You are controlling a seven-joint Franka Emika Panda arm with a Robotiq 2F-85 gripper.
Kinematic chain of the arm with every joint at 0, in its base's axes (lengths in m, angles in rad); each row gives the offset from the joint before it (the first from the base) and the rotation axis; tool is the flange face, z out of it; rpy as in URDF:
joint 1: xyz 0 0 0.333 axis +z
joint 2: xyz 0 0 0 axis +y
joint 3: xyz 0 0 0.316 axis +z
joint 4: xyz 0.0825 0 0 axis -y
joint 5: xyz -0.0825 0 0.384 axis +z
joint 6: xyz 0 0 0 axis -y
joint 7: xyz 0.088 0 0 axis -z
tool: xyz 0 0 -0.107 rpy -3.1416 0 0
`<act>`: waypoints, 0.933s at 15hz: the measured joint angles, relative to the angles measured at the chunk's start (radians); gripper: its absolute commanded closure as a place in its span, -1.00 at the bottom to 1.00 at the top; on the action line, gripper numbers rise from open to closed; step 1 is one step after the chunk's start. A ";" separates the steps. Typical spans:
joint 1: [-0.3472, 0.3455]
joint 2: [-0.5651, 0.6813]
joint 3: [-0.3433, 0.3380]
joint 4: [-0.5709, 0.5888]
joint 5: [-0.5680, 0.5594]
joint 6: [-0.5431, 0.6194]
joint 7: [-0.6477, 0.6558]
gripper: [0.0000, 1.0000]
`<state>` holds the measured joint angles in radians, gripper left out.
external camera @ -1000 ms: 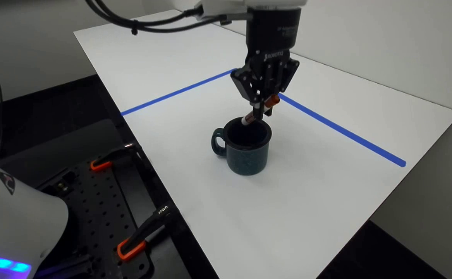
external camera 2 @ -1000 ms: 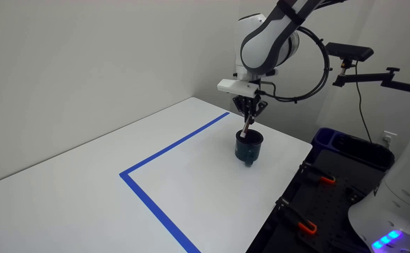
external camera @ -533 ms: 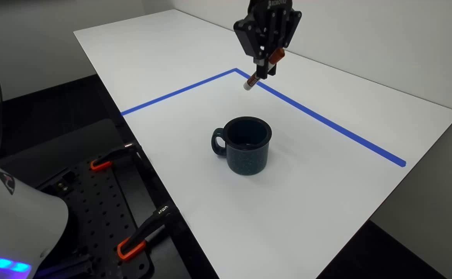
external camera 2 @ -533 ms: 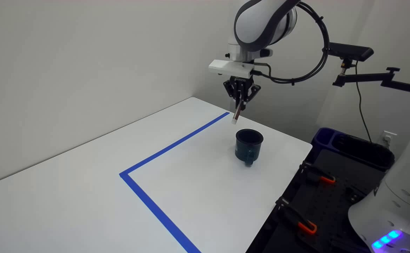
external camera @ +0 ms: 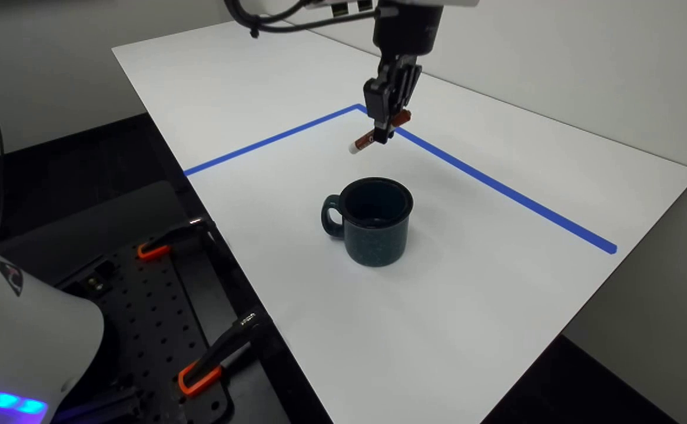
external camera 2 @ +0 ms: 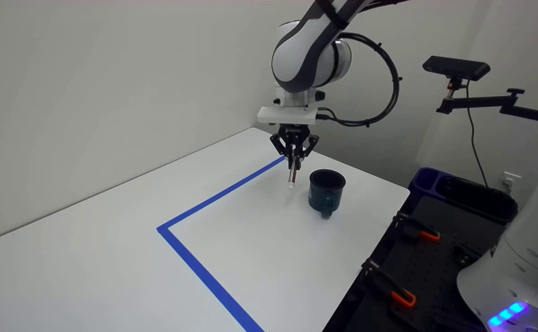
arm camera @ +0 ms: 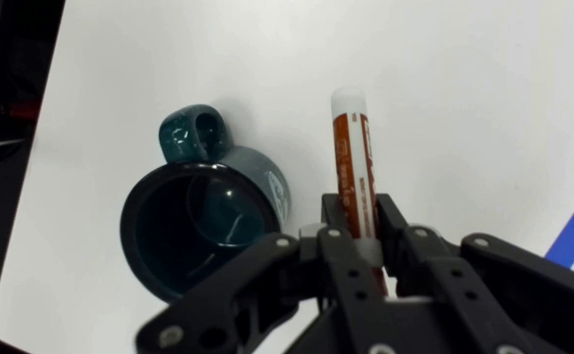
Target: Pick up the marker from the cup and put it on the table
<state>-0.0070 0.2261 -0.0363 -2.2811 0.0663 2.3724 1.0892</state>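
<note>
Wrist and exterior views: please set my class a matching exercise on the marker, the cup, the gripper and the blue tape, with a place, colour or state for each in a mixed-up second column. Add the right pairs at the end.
Column 1
1. Marker
2. Cup
3. Gripper
4. Blue tape

Column 2
A. Dark blue-green, standing upright on the table
B. Forms a corner on the table
C. Tilted, white at one end, outside the cup
D. Black, closed on the marker

Right pairs: 1-C, 2-A, 3-D, 4-B
</note>
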 measured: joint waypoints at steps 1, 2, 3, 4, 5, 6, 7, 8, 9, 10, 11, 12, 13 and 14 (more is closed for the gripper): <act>0.000 0.037 0.001 0.019 0.011 0.000 -0.042 0.90; 0.000 0.073 0.001 0.039 0.018 0.000 -0.077 0.90; 0.000 0.107 0.001 0.057 0.021 0.000 -0.107 0.90; 0.000 0.137 0.001 0.074 0.024 0.000 -0.132 0.90; 0.000 0.164 0.001 0.089 0.026 0.000 -0.153 0.90; 0.000 0.189 0.000 0.102 0.027 0.000 -0.172 0.90; 0.000 0.211 0.000 0.114 0.030 0.000 -0.189 0.90; 0.000 0.230 0.000 0.123 0.033 0.000 -0.205 0.90; 0.000 0.246 -0.001 0.130 0.036 0.000 -0.219 0.90; 0.000 0.259 -0.001 0.135 0.040 0.000 -0.231 0.90; 0.000 0.271 -0.003 0.139 0.044 0.000 -0.244 0.90; 0.000 0.280 -0.004 0.141 0.048 0.000 -0.253 0.90; 0.000 0.285 -0.006 0.142 0.054 -0.002 -0.264 0.90; 0.000 0.285 -0.008 0.142 0.061 -0.003 -0.274 0.90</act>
<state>-0.0074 0.5112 -0.0443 -2.1391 0.1272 2.3690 0.8147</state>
